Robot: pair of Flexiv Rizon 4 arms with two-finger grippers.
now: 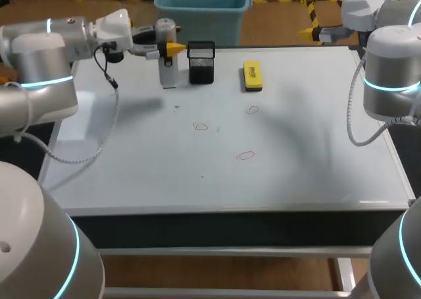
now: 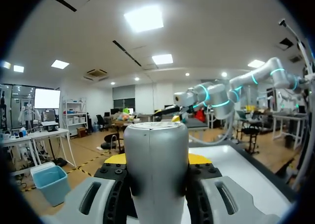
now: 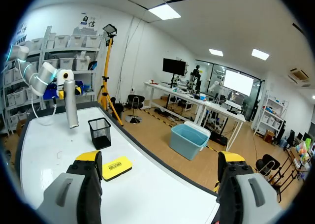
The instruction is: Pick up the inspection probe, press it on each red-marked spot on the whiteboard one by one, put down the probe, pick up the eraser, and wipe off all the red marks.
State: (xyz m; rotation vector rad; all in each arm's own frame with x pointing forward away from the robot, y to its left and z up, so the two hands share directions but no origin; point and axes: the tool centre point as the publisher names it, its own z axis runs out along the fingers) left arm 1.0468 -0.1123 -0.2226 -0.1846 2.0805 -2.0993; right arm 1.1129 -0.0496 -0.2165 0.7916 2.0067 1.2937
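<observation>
My left gripper (image 1: 172, 48) is shut on the silver cylindrical inspection probe (image 1: 167, 61), holding it roughly upright at the whiteboard's far side, just left of the black mesh holder (image 1: 201, 63). In the left wrist view the probe (image 2: 156, 165) fills the space between the yellow fingertips (image 2: 114, 158). Three red marks (image 1: 200, 125) (image 1: 253, 109) (image 1: 245, 156) lie mid-board. The yellow eraser (image 1: 252, 75) lies right of the holder. My right gripper (image 3: 160, 160) is open and holds nothing, off at the far right edge; from there the eraser (image 3: 117, 167), the holder (image 3: 100, 132) and the probe (image 3: 72, 103) show ahead.
The whiteboard (image 1: 309, 141) covers most of the tabletop. A blue bin (image 1: 201, 10) stands just beyond its far edge. My right arm (image 1: 391, 75) rises over the right edge.
</observation>
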